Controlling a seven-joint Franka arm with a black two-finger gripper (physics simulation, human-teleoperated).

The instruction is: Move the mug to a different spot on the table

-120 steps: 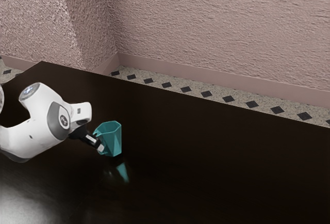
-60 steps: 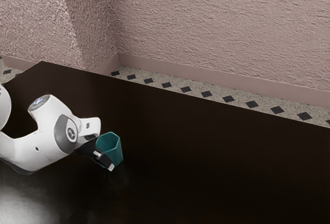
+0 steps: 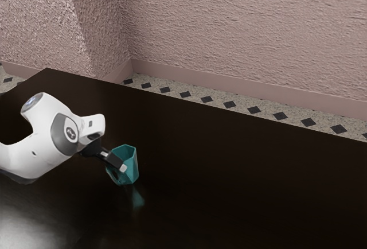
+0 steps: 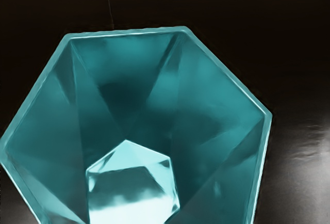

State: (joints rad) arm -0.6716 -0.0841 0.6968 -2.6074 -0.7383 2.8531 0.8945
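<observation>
Teal hexagonal mug [image 3: 129,167] stands on the dark bench [image 3: 229,168] toward the exterior view's left — black fingers [image 3: 114,162] beside its near wall, its reflection on the gloss below

walls [image 3: 241,25] — rough pink | floor [image 3: 241,105] — speckled, black diamonds | table [image 3: 241,168] — dark, glossy

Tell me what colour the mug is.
Teal. The wrist view shows the mug best, looking down into its faceted inside.
</observation>
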